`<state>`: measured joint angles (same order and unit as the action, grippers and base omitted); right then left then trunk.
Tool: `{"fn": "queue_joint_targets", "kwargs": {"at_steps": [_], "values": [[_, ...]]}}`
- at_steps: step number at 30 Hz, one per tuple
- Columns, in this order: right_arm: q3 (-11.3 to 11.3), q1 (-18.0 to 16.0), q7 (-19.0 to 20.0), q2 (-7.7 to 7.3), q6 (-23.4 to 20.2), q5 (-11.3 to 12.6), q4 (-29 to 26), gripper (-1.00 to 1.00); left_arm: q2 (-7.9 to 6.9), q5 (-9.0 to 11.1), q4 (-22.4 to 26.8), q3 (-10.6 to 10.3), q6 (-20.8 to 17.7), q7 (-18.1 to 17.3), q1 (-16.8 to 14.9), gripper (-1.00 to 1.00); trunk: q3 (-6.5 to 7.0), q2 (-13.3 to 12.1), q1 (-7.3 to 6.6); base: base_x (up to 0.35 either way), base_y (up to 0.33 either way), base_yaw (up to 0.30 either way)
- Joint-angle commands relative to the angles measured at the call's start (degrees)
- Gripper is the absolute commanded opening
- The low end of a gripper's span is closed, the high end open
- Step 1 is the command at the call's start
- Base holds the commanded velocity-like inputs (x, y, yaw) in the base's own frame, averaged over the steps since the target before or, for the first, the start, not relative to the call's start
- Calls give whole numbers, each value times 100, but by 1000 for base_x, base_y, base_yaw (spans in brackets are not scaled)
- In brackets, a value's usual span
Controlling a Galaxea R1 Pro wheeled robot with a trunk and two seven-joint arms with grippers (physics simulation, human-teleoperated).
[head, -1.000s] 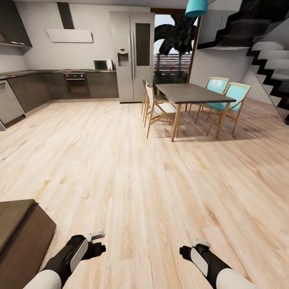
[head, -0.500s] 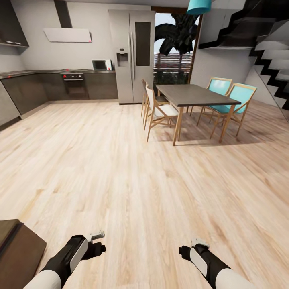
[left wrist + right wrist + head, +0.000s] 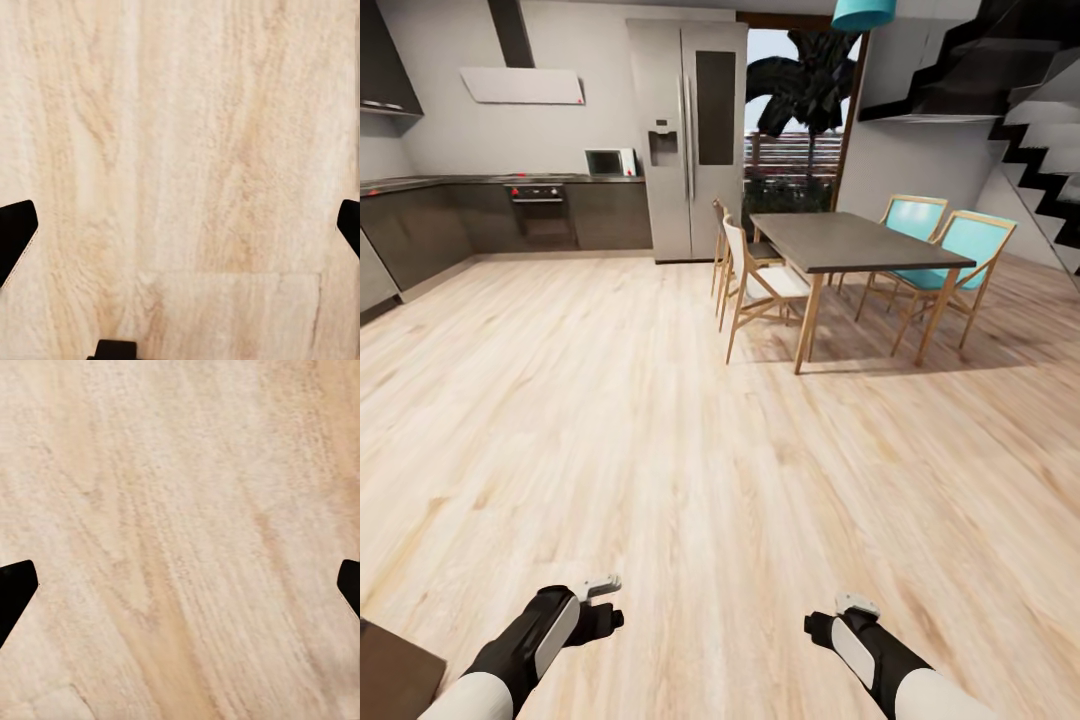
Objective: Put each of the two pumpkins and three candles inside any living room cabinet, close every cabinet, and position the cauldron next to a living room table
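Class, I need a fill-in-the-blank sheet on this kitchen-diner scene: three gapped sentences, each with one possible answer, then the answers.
1. The two chairs on the far side of the dark rectangular dining table have seats and backs coloured ____.
2. The tall silver refrigerator stands directly to the ____ of the glass doorway with the palm tree.
3. Both wrist views look down on a light ____ plank floor, with each gripper's black fingers spread wide.

Missing words: turquoise; left; wood
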<state>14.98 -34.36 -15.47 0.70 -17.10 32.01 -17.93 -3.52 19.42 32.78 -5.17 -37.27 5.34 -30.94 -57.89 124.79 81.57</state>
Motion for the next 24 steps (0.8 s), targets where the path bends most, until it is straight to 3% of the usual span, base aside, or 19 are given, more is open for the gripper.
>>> {"fn": "queue_joint_targets", "kwargs": {"at_steps": [1,13,24], "values": [[0,0,0,0,-1,2,0,100,0,0,0,-1,0,-1,0,100,0,0,0,332,0,0],[-4,0,4,11,-4,9,0,100,0,0,0,-3,0,-1,-2,100,0,0,0,332,0,13],[4,0,0,17,-10,7,0,100,0,0,0,-14,4,2,0,100,0,0,0,330,-4,248]]}}
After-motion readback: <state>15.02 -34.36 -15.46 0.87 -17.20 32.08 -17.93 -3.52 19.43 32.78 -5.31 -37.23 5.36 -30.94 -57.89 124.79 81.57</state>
